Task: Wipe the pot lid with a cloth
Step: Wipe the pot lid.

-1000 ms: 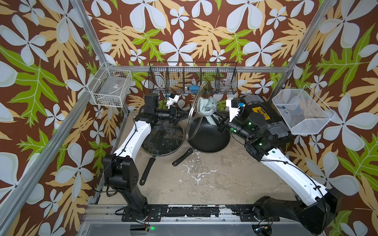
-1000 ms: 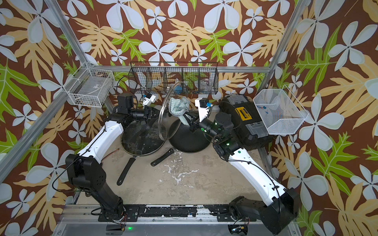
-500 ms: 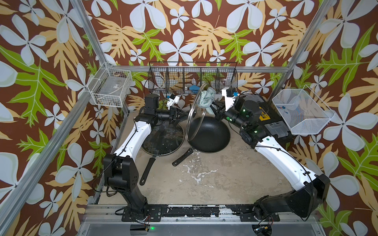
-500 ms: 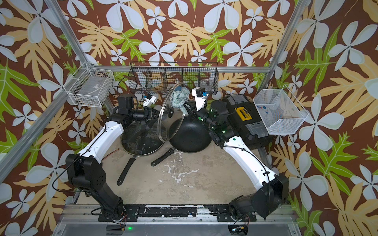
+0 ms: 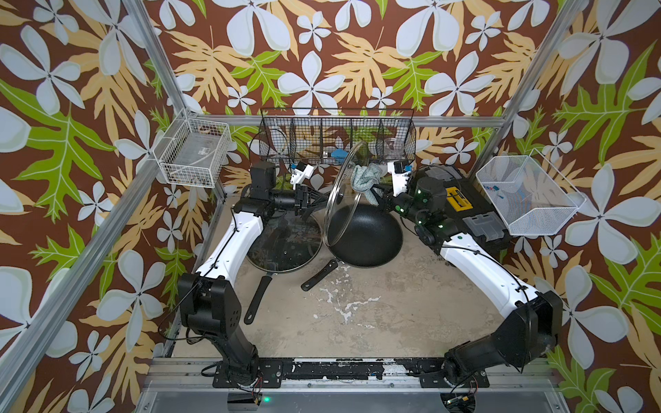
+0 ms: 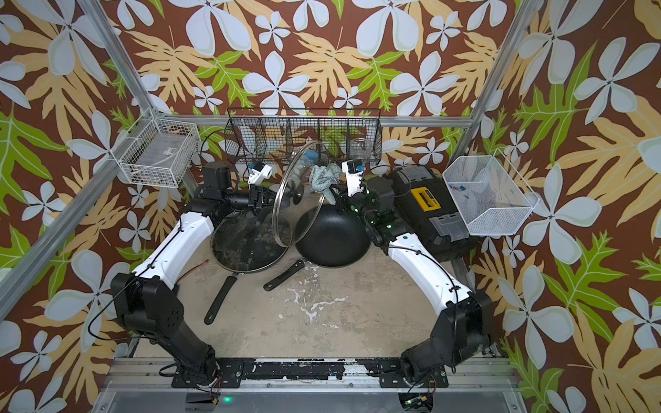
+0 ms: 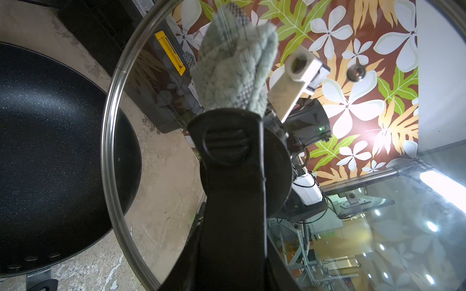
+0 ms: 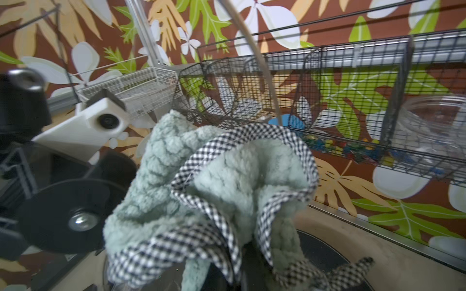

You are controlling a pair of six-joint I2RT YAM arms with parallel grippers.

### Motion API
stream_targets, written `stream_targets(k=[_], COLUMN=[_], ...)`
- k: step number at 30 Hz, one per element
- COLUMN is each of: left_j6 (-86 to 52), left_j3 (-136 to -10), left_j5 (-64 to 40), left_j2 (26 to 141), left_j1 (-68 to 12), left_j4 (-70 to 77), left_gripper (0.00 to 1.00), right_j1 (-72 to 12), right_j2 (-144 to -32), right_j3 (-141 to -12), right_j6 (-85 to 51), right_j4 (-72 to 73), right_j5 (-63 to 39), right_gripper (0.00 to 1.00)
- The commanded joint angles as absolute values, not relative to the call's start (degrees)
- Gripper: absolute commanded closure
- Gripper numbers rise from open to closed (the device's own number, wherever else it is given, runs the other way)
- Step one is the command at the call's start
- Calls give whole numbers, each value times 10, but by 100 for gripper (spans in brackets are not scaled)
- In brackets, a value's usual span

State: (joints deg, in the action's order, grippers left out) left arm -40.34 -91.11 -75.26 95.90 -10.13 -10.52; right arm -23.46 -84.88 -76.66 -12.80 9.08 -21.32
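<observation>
Near the far edge of the table point(image 5: 357, 321), clenched in the right gripper point(image 5: 375, 191): the cloth point(image 5: 364, 174), bunched against the inner face of the pot lid point(image 5: 338, 221). Lower than a second ago, with the arm stretched out flatter. Looks pressed to the glass in the left wrist view. Opposite, clamped on the knob point(image 8: 58, 201): the left gripper point(image 5: 318, 201), unmoved, keeping the lid on edge over the black pan point(image 5: 368, 236). Reads as a wiping stroke under way; lower glass probably left to cover.
</observation>
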Motion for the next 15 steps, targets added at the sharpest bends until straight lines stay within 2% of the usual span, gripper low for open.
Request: stream_targets(k=[1,10,15], left_j6=[-402,-401,-397], left_j3=[-915,-914,-901], left_j5=[-772,-765,-766], left_j2=[955,960,952], left_j1=[-100,-100,-100], left_j4=[-59,-58,-59], left_gripper=[100,100,100], right_j1=[-252,-327,-323], right_j2=[-825,-788,-829], right_j3=[-755,-756,-822], right_j6=[-116,-109,-85], right_j4=[144,150,123], right_j5=[-266,-326,-250], right_gripper=[100,100,100])
